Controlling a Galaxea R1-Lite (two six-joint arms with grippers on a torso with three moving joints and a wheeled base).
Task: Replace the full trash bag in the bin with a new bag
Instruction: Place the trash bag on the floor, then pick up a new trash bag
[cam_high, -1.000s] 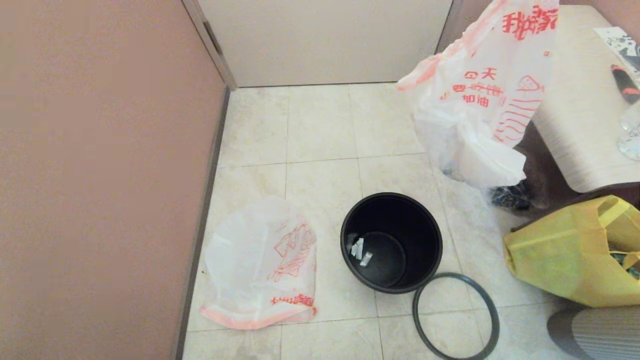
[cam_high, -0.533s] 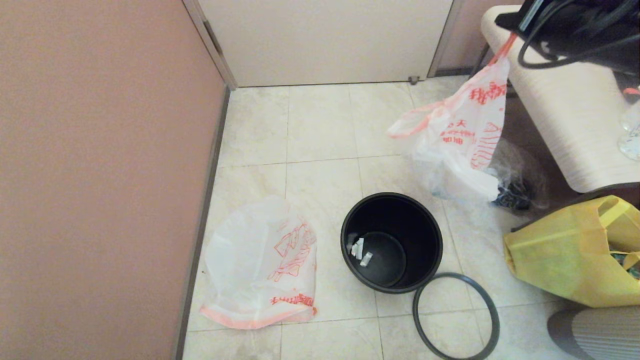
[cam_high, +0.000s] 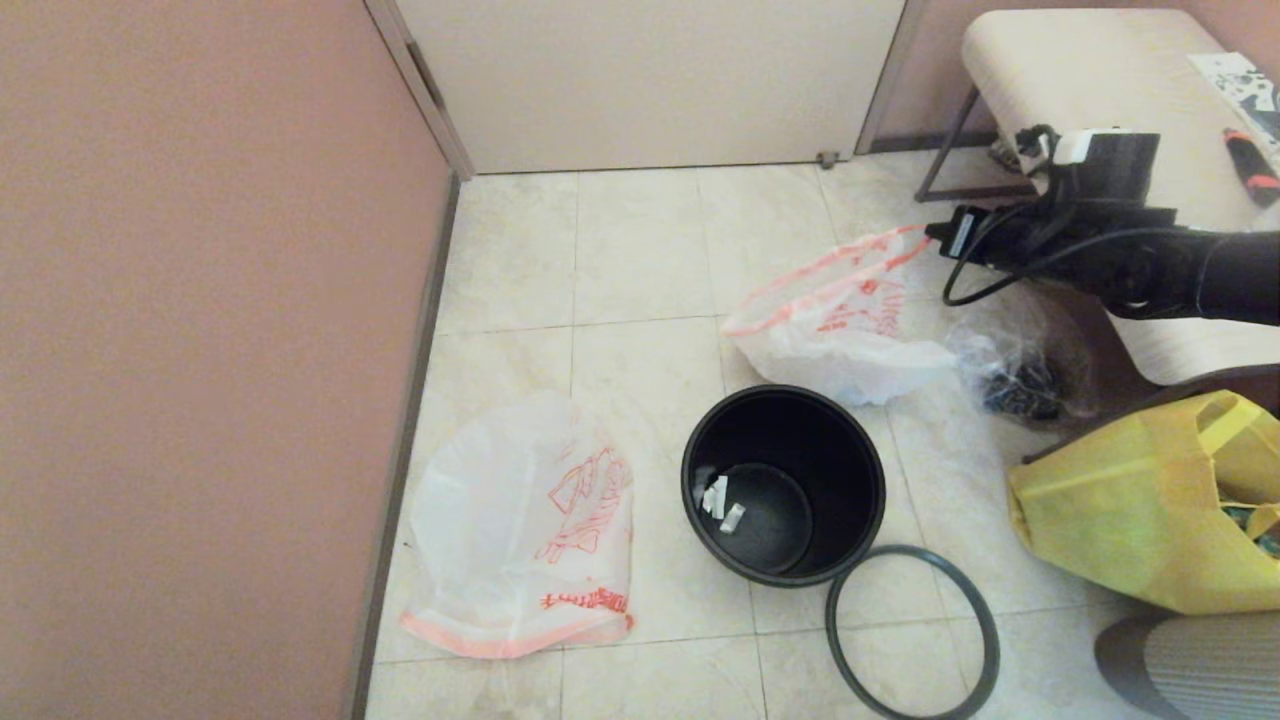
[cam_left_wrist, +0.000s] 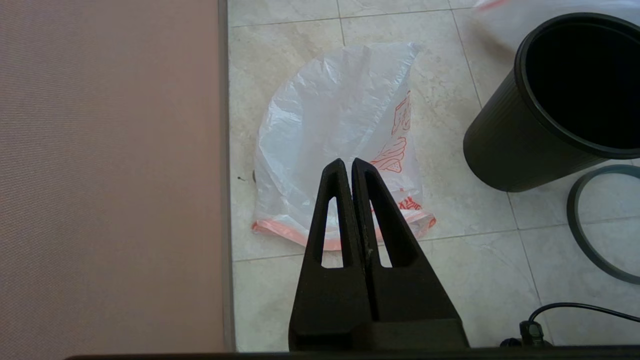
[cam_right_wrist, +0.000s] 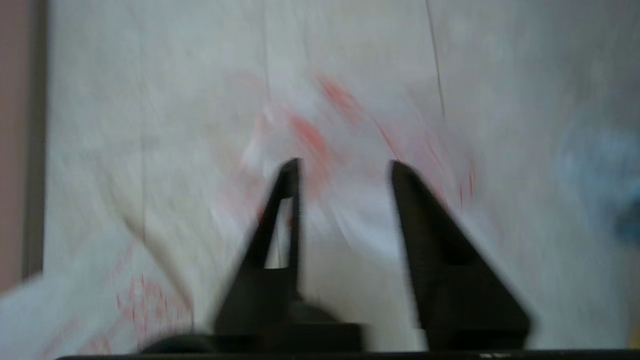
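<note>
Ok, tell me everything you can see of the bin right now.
The bin is a small round black plastic pail with a ribbed wall, standing upright and unlined on the tile floor. A few white scraps lie on its bottom. Its dark grey hoop lies apart on the floor, against its base. The full trash bag slumps just behind its rim.

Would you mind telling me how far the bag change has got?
Done: the full trash bag is out, lying on the floor behind the bin. In hand: the right gripper is open beside it. Left: the new bag lies flat, unfitted, below the shut left gripper; the hoop is off.
</note>
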